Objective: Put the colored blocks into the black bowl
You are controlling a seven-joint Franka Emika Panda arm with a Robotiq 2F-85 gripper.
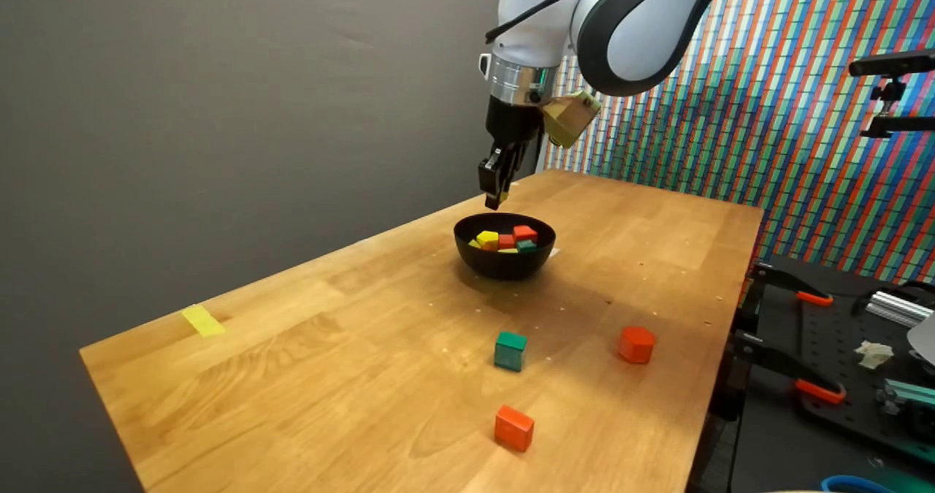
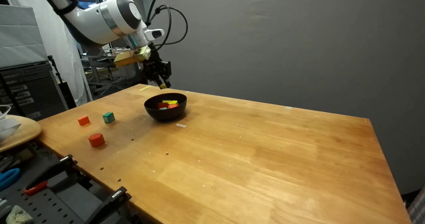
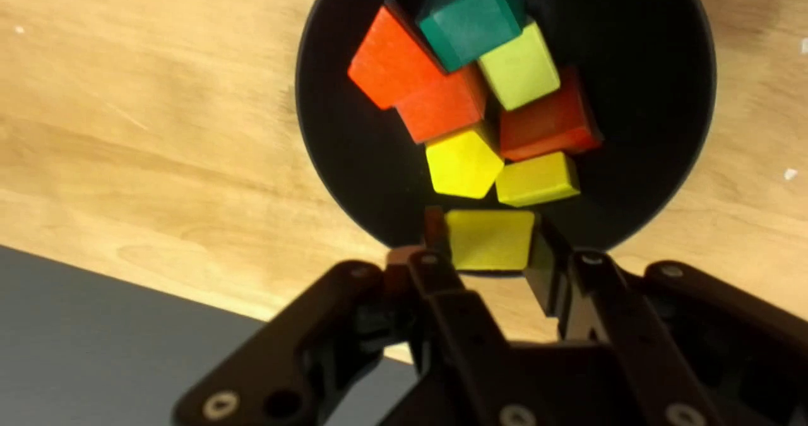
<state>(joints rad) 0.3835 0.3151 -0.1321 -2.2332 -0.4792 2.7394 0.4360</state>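
The black bowl [image 1: 504, 265] stands on the table; it also shows in an exterior view [image 2: 165, 115] and the wrist view [image 3: 644, 129]. Several blocks lie in it, among them a green block [image 3: 473, 25], a red pentagon block [image 3: 394, 63], a dark red block [image 3: 549, 120] and a yellow pentagon block [image 3: 464, 164]. My gripper [image 1: 497, 201] is shut on a yellow block [image 3: 491, 240], held above the bowl's wall-side edge. On the table lie a green block [image 1: 510, 351], a red hexagonal block [image 1: 637, 345] and an orange block [image 1: 514, 428], all in both exterior views.
A flat pale-yellow strip [image 1: 203, 320] is stuck near the table's edge by the grey wall [image 1: 219, 113]. Black clamps with orange handles [image 1: 792, 372] grip the table's opposite edge. A small white strip [image 2: 181, 125] lies beside the bowl.
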